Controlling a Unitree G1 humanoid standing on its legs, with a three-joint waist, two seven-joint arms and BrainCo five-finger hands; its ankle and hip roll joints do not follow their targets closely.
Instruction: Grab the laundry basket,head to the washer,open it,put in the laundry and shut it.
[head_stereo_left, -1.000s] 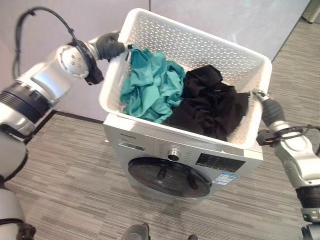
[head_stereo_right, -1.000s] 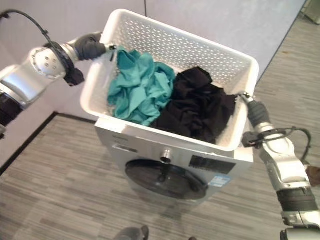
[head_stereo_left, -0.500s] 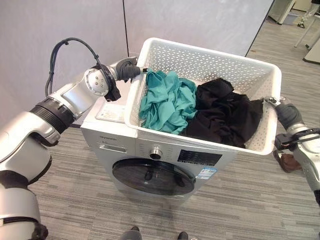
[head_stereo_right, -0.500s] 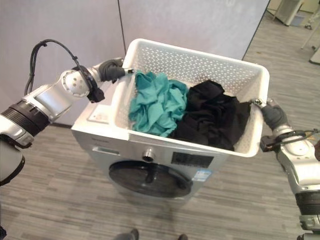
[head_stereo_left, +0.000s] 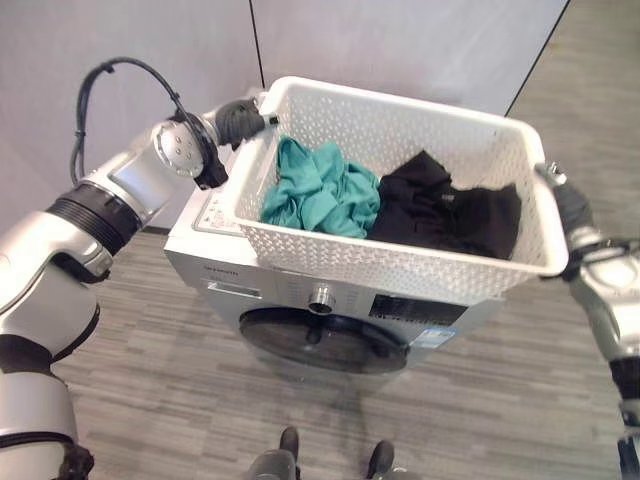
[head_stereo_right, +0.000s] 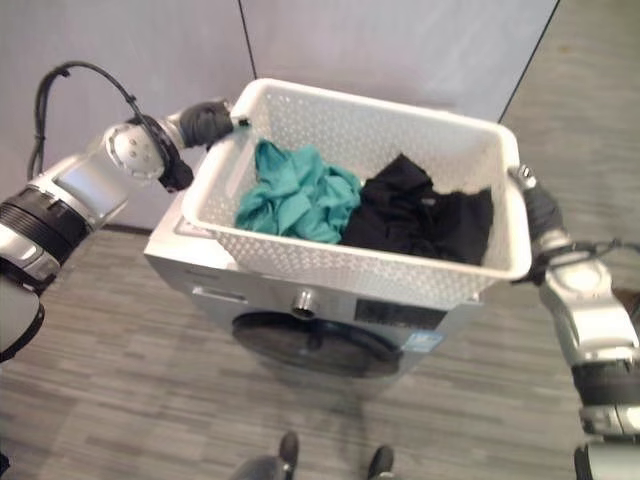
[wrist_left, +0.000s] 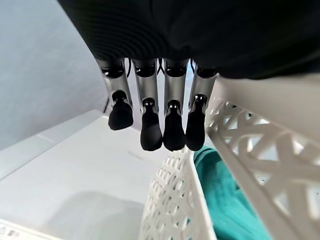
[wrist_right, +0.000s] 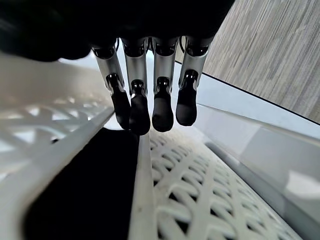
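Lighting's even and soft, pretty bright, with no hard glare. The basket (head_stereo_left: 400, 268) throws a dim shadow down the washer (head_stereo_left: 290, 310) front toward 6 o'clock. Eye views look a bit soft, and straight lines bow near the edges. Wrist views blur up close: the basket lattice smears, while the fingers (wrist_left: 150, 132) stay fairly crisp.

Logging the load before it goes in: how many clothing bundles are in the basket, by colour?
Teal bundle: 1
Black bundle: 1
Total: 2 bundles, both in the white basket; how many garments each holds cannot be told.
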